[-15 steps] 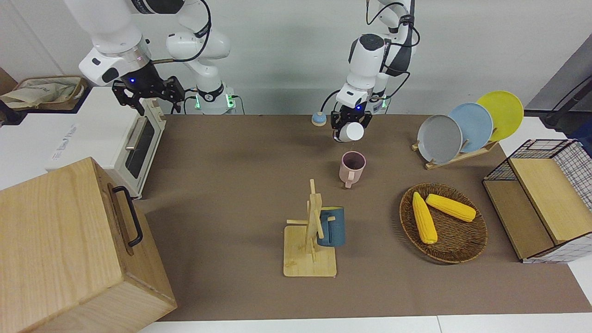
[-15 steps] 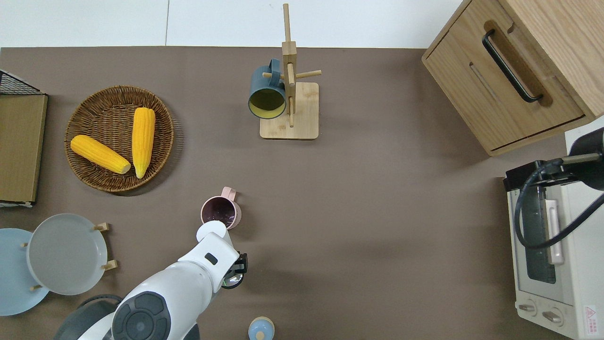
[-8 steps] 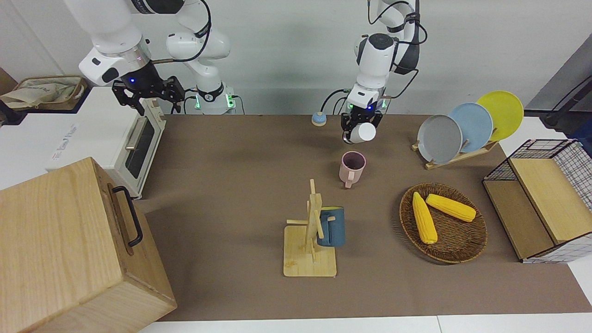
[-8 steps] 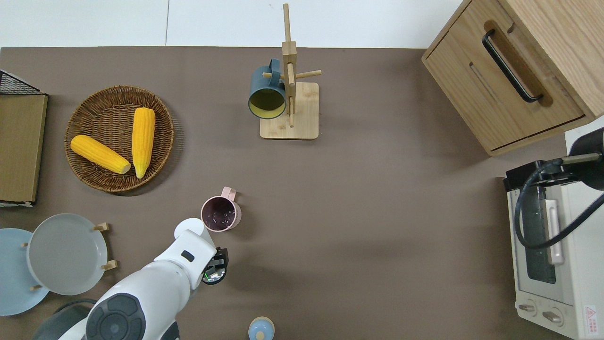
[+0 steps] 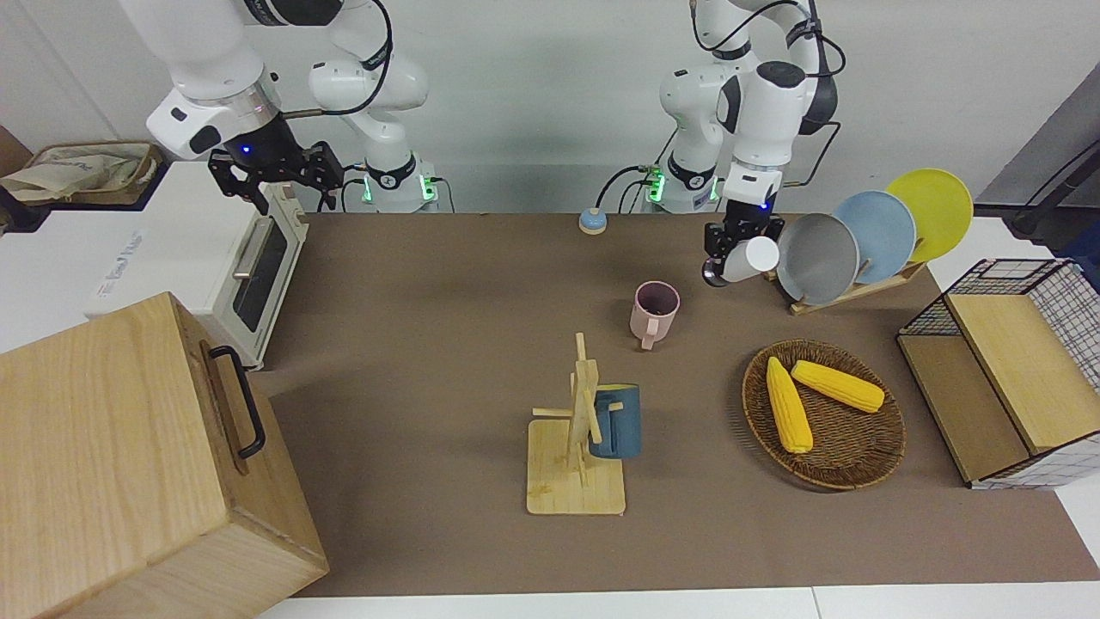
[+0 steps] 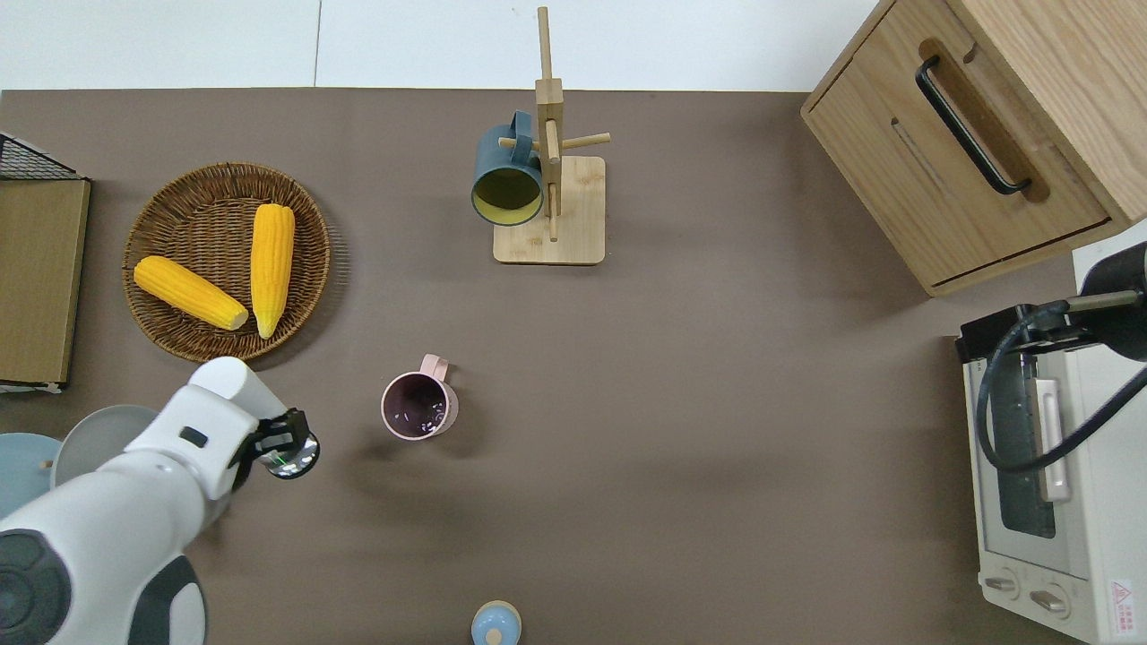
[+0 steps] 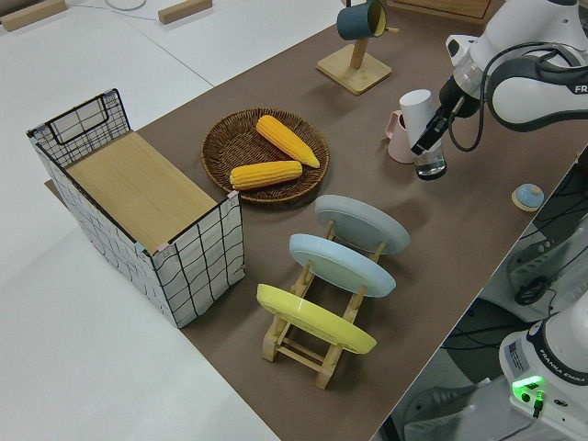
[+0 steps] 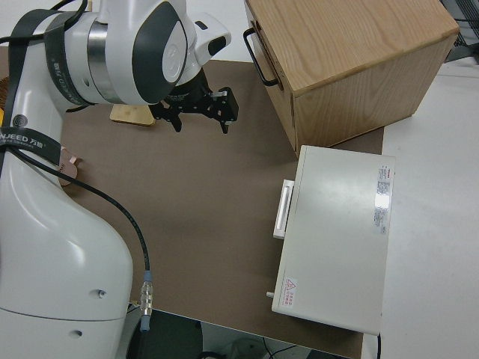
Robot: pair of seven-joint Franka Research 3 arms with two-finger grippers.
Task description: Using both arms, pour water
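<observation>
My left gripper (image 6: 280, 445) is shut on a white cylinder with a clear end (image 7: 429, 165), also seen from above. It holds the cylinder in the air over bare mat, between the pink mug (image 6: 418, 408) and the plate rack (image 5: 846, 288). In the front view the left gripper (image 5: 729, 258) hangs close to the grey plate (image 5: 816, 258). The pink mug (image 5: 655, 309) stands upright with small dark bits inside, its handle pointing away from the robots. My right gripper (image 5: 273, 172) is parked with its fingers (image 8: 224, 120) open.
A mug tree (image 6: 548, 179) with a blue mug (image 6: 506, 179) stands farther from the robots. A wicker basket (image 6: 170, 331) holds two corn cobs. A wire crate (image 5: 1014, 361), wooden cabinet (image 5: 129, 464), toaster oven (image 5: 249, 266) and small blue knob (image 6: 495, 623) sit around the mat.
The left arm swung away from over the pink mug toward the plate rack, carrying the cylinder along. The right arm has not moved.
</observation>
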